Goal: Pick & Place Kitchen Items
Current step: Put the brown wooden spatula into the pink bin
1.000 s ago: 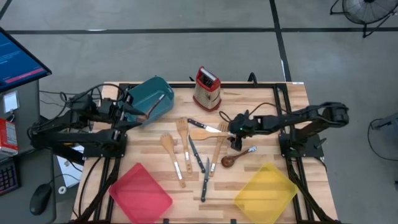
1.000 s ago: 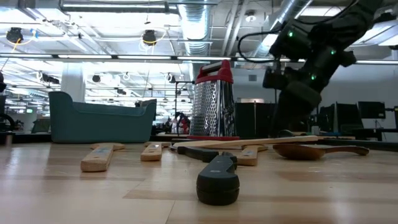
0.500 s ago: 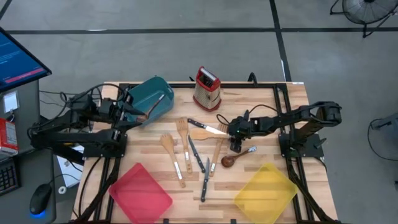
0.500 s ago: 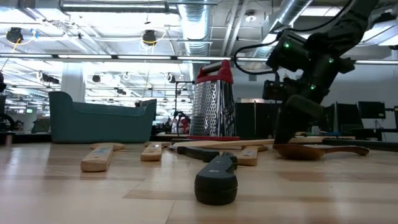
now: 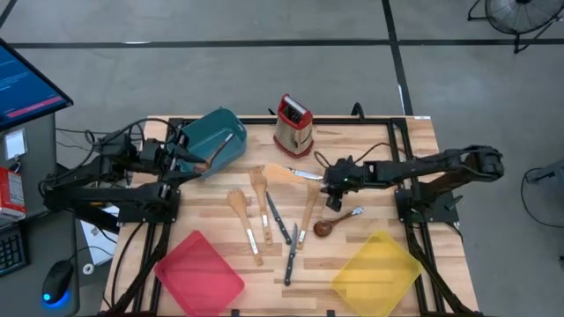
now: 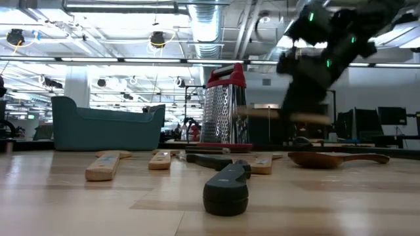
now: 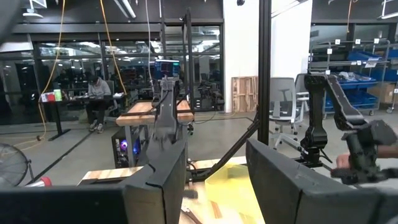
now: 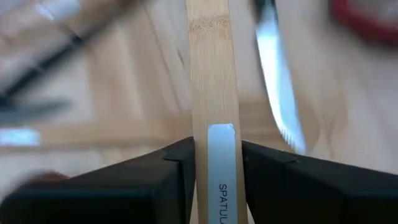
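Observation:
Wooden spoons, slotted spatulas [image 5: 258, 182] and black-handled knives [image 5: 278, 220] lie on the wooden table's middle, with a dark wooden spoon [image 5: 324, 226] to their right. My right gripper [image 5: 331, 181] hangs above them, shut on a light wooden spatula [image 5: 284, 172], which shows level above the table in the low view [image 6: 262, 113]. My left gripper [image 5: 189, 157] stands open at the left side of the teal bin [image 5: 220, 139]; nothing lies between its fingers [image 7: 166, 180]. My right gripper pinches the spatula's handle [image 8: 211, 112] between its two fingers [image 8: 177, 171], near the handle's free end, where a label sits. The fingers reach in from the table's right and lie along the handle. The spatula is lifted clear, about level, with its blade toward the table's left.
A red-topped steel grater [image 5: 293, 125] stands at the far middle. A red bin [image 5: 201, 273] sits at the near left and a yellow bin [image 5: 374, 269] at the near right. A knife handle [image 6: 226, 190] lies close to the low camera.
My right gripper has dipped onto the light wooden spatula, shut on its handle and risen. The spatula, flat on the table before, now hangs level and clear of it, a little toward the far edge.

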Controlling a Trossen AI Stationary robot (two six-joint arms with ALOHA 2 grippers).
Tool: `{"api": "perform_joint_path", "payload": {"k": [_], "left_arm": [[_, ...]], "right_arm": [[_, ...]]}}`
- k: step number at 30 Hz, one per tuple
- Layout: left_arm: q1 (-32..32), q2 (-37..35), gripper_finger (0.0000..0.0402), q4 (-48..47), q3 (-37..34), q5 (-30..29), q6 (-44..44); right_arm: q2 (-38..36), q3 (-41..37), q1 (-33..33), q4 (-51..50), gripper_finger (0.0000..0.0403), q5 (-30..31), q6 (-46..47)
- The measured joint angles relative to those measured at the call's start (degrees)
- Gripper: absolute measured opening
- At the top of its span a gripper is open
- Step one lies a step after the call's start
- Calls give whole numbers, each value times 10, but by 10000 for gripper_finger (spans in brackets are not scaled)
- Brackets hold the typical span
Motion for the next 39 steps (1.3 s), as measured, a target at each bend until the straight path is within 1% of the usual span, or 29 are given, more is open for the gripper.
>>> {"api": "perform_joint_path", "payload": {"k": [8, 12, 16, 20, 22, 25, 28, 31, 34, 37, 39], "left_arm": [[0, 0, 149, 0, 0, 0, 0], [0, 0, 149, 0, 0, 0, 0], [0, 0, 149, 0, 0, 0, 0], [0, 0, 149, 0, 0, 0, 0], [0, 0, 149, 0, 0, 0, 0], [0, 0, 149, 0, 0, 0, 0], [0, 0, 149, 0, 0, 0, 0], [0, 0, 149, 0, 0, 0, 0], [0, 1, 149, -4, 0, 0, 0], [0, 2, 149, -30, 0, -5, 0], [0, 10, 149, -43, 0, -27, -1]], "right_arm": [[-165, 49, 23, 6, 99, -15, -53], [-242, 75, 44, 37, 99, -19, -83], [-305, 84, 71, 110, 101, -57, -111], [-349, 84, 98, 175, 101, -105, -145], [-362, 84, 111, 195, 101, -113, -157], [-377, 84, 120, 190, 101, -107, -163], [-383, 84, 120, 153, 102, -80, -161], [-382, 84, 112, 92, 102, -41, -130], [-362, 84, 104, 39, 102, -12, -90], [-330, 84, 97, 13, 102, -8, -71], [-303, 84, 94, 13, 102, -9, -70]]}}
